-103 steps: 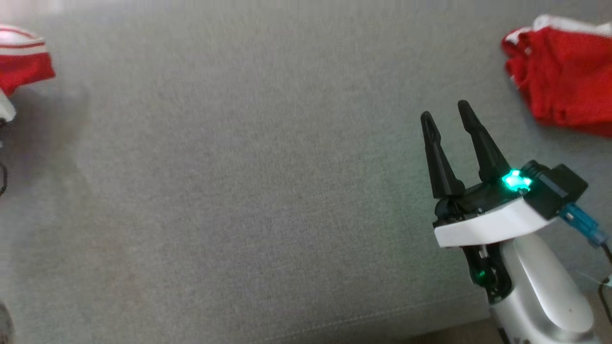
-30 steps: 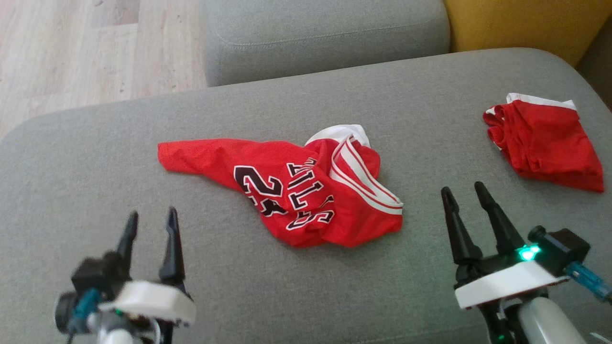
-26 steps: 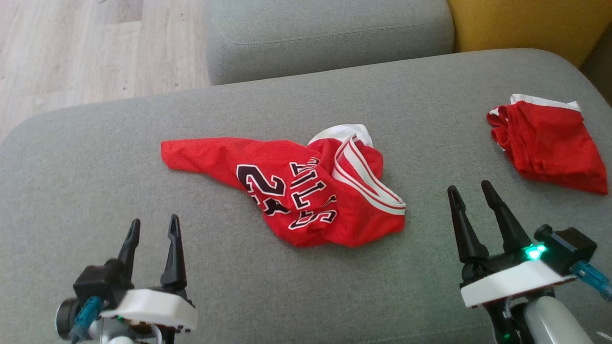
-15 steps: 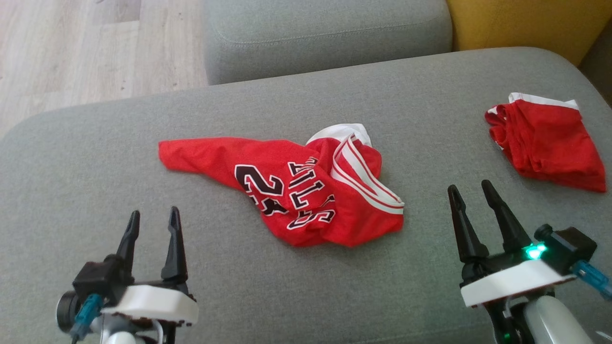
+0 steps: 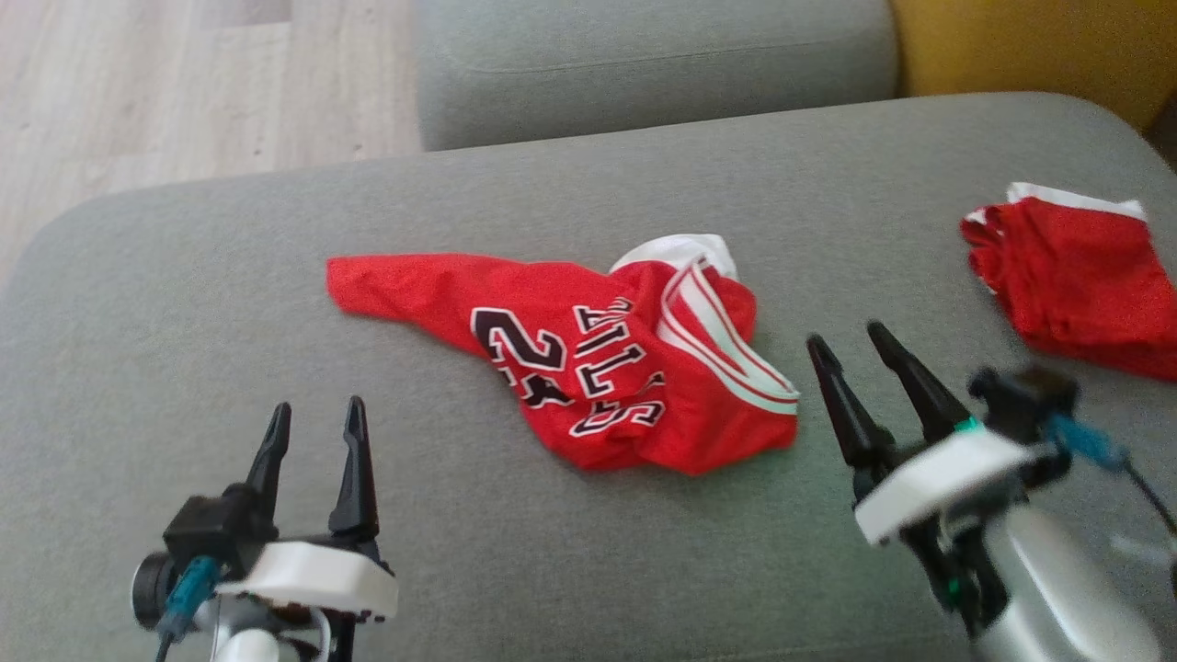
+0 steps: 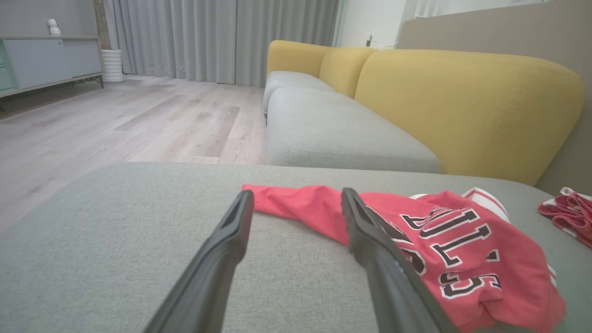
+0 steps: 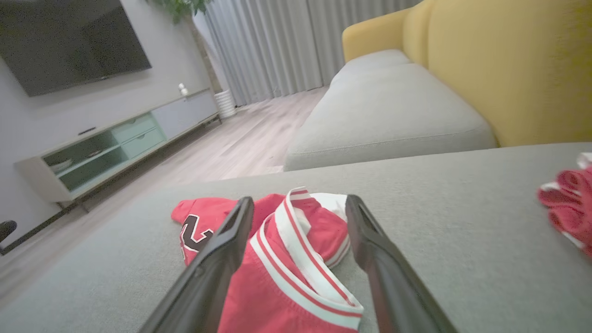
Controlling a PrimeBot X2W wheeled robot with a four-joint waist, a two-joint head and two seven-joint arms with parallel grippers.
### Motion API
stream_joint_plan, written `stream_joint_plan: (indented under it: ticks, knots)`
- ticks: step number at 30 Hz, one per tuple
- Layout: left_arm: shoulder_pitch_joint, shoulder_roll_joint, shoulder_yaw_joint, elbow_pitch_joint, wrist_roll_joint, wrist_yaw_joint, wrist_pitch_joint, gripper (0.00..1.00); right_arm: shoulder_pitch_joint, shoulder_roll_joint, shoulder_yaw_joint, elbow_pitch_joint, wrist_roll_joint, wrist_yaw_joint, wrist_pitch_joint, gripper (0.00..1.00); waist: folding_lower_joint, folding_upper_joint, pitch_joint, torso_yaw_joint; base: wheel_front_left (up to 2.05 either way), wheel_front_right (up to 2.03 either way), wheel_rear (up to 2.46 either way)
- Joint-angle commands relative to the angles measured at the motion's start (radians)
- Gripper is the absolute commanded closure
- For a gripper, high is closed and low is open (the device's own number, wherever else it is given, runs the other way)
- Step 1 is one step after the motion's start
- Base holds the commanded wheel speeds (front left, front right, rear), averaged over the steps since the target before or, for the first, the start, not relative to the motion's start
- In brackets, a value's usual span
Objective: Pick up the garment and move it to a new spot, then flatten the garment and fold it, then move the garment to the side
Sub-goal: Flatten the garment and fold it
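Note:
The garment (image 5: 588, 368) is a red jersey with black-and-white lettering and white trim, lying crumpled in the middle of the grey cushion (image 5: 184, 303). It also appears in the left wrist view (image 6: 444, 240) and the right wrist view (image 7: 296, 249). My left gripper (image 5: 314, 418) hovers open at the lower left, short of the jersey's long red end, with nothing between its fingers. To the right of the jersey's striped edge, my right gripper (image 5: 851, 337) is open and empty, its fingers pointing at that trim.
A second red garment with white trim (image 5: 1085, 285) lies bunched at the cushion's right edge. Behind are another grey seat cushion (image 5: 644, 64), a yellow sofa back (image 5: 1039, 46) and wooden floor (image 5: 184, 83) at the upper left.
My right gripper has swung left and forward toward the jersey's striped edge. The head camera shifted slightly. The left gripper has moved and opened, and the second red garment has stayed put.

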Motion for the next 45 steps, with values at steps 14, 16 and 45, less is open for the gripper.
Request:
stream_joint_plan:
  ticks: [14, 16, 45]
  knots:
    - [-0.092, -0.036, 0.051, 0.012, 0.03, -0.023, -0.012, 0.0, -0.326, -0.084, 0.239, 0.293, 0.233, -0.001, 0.473, 0.0, 0.0, 0.0, 0.047, 0.182, 0.0, 0.0, 0.0]
    - [-0.093, -0.039, 0.054, 0.015, 0.031, -0.026, -0.012, 0.0, -0.327, -0.087, 0.253, 0.306, 0.255, -0.001, 0.499, 0.0, 0.0, 0.0, 0.049, 0.196, 0.0, 0.0, 0.0]
    - [-0.168, -0.064, 0.005, 0.041, 0.014, -0.04, -0.012, 0.0, -0.682, -0.068, 0.182, 0.355, 0.249, -0.001, 0.466, 1.0, 0.0, 0.0, 0.192, 0.371, 0.0, 0.0, 0.0]
